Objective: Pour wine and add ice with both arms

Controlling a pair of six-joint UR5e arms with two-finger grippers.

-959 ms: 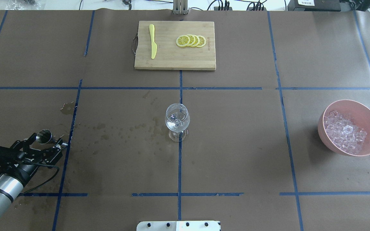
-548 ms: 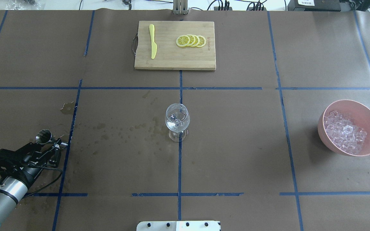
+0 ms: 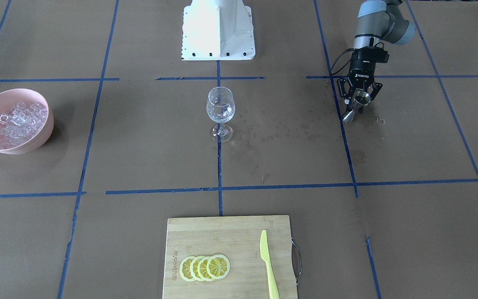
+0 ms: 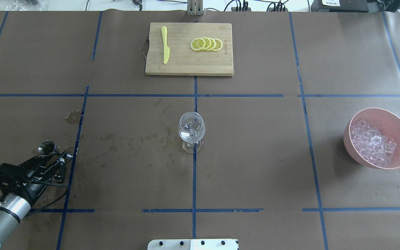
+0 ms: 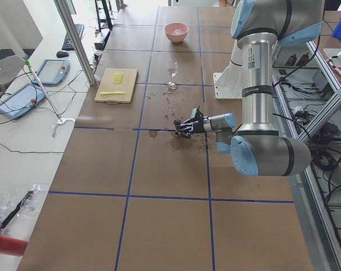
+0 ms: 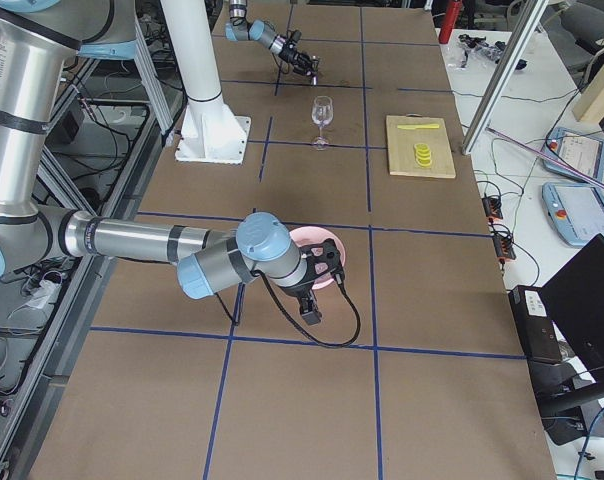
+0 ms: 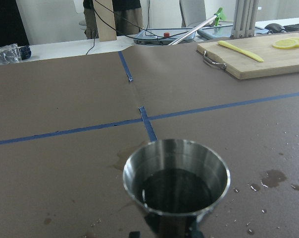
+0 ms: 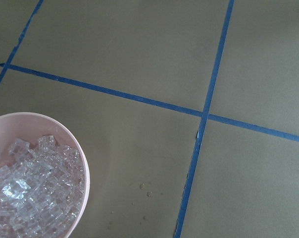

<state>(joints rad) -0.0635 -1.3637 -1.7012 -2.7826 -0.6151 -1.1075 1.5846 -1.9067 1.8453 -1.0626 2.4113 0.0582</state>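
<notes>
My left gripper [image 4: 52, 157] is shut on a steel jigger [image 4: 47, 148] and holds it upright, low over the table's left side; the left wrist view looks into its cup [image 7: 176, 178]. I cannot tell whether its base touches the table. A wine glass [image 4: 191, 130] stands at the table's centre with a little clear wine [image 3: 220, 115] in it. A pink bowl [image 4: 380, 111] at the right holds a heap of ice [image 4: 372, 142]. My right gripper [image 6: 329, 262] shows only in the exterior right view, beside the bowl, and it is open.
A wooden cutting board [image 4: 186, 64] at the far middle carries lemon slices [image 4: 207, 44] and a yellow knife [image 4: 165, 45]. Wet spots [image 4: 123, 142] lie between the jigger and the glass. The white pedestal [image 3: 218, 33] stands at the robot's edge.
The left arm's wrist has sunk lower and shifted slightly toward the table's centre. The jigger has stayed almost in the same spot. The glass and bowl have not moved.
</notes>
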